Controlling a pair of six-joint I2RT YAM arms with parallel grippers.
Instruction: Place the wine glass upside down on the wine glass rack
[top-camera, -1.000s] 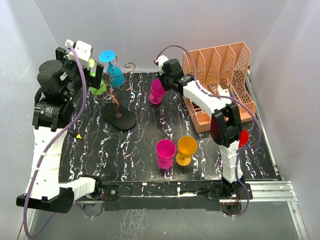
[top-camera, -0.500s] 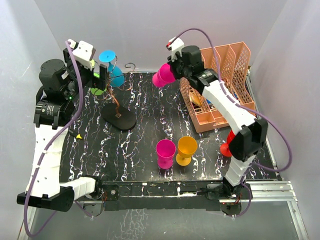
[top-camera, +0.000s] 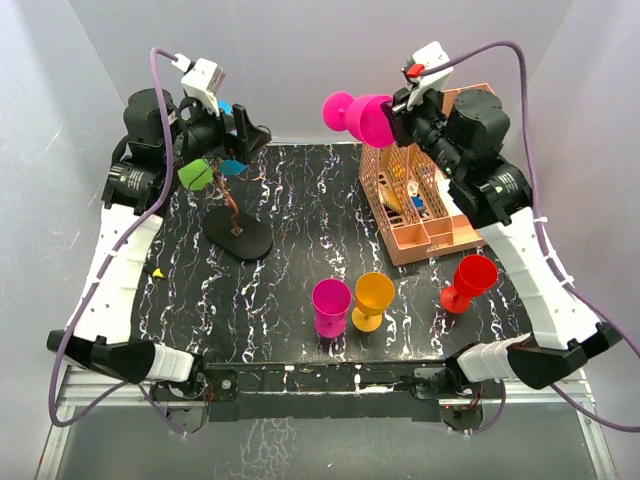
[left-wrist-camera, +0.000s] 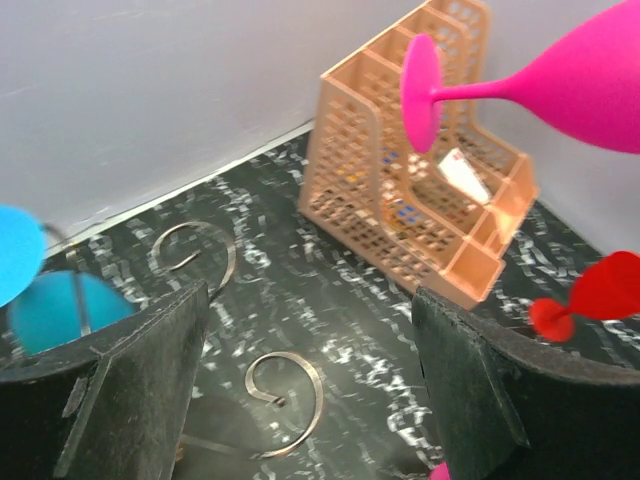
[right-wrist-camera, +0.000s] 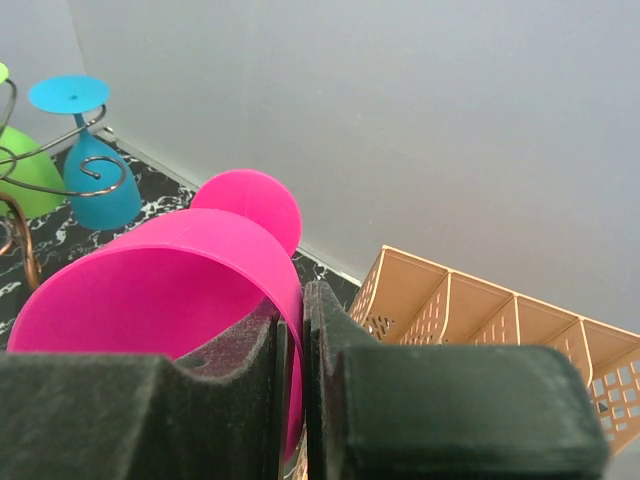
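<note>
My right tool (top-camera: 398, 120) pinches the glass (top-camera: 362, 117) by its rim, stem lying 3-to-9, foot at 9. The rack (top-camera: 238, 236) stands at 8 o'clock from it, nearer my gaping, empty left tool (top-camera: 240, 140).

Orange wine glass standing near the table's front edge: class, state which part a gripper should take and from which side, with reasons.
Probably pinch the bowl wall of the orange wine glass from above, on its right side: it stands upright, mouth open upward, and the magenta glass crowds its left.
</note>
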